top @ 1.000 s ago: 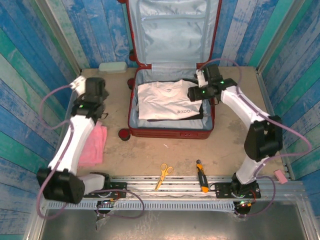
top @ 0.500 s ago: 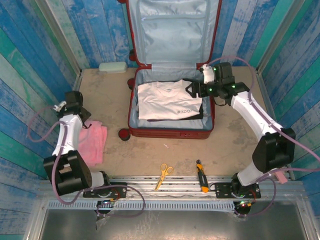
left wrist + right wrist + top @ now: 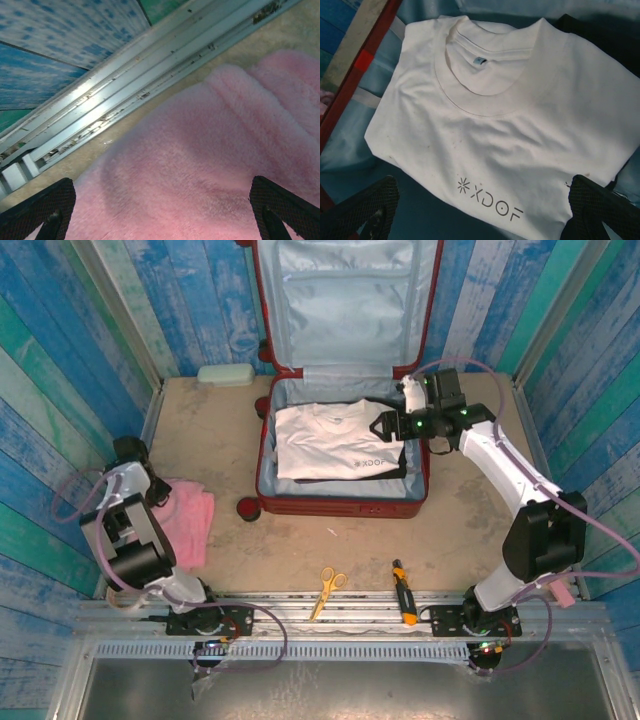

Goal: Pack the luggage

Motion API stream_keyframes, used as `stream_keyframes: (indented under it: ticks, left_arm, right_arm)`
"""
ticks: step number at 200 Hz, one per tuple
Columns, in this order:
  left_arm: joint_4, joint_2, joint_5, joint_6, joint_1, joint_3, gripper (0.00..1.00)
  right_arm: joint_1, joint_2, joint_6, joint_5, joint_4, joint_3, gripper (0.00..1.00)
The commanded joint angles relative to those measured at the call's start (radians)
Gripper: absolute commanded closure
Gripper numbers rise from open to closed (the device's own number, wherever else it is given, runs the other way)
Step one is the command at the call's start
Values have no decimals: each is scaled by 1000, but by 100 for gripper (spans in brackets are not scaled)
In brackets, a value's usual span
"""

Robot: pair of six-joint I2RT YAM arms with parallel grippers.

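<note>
Fingers (image 3: pixel 42 207) spread, our left gripper (image 3: pixel 160 217) hovered over the pink towel (image 3: pixel 200 165) (left, overhead view); a shallow pinch might drop it before the luggage (image 3: pixel 330 506).

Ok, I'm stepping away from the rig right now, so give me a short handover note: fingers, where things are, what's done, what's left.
Left gripper: fingers open, close above the pink towel, holding nothing.
Right gripper: fingers open, above the white T-shirt, holding nothing.
Suitcase: open, at the far middle of the table.
Done: the T-shirt lies folded in the suitcase on a dark garment.
Left: the towel lies on the table left of the suitcase, not packed; probably it goes in next, then the suitcase is shut.
</note>
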Motion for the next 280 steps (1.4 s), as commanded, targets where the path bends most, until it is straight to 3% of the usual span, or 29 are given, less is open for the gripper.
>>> stream_keyframes:
  ticks: [1,41,66,108,168,184,214,248,280]
  left_arm:
    - [12,81,29,51,18,33,6]
    - [13,178,68,70,67,47,0]
    - [0,251,66,59,81,62,9]
    - [1,293,142,31,72,45,42]
    - [36,265,242,6,-35,15,87]
    - [67,261,335,16,-42,2,100]
    - [93,233,423,24,-43,2,100]
    - [160,75,517,35,-69,-35,100]
    - [222,-138,561,66,-226,-51,100]
  right_arm:
    - [-1,-17,7,32,-39,9,9]
    - [0,0,6,48,-48,12,9]
    - [-2,2,2,55,-47,6,9]
    - [-19,-16,-4,66,-45,-10,9]
    - [-37,-41,-6,76,-28,-25,10]
    - [-37,-41,-9,74,-25,-27,10]
    - [-37,-51,-9,73,-14,-37,10]
    - [-37,-55,1,75,2,-41,10]
    - [-36,-68,14,26,81,-76,11]
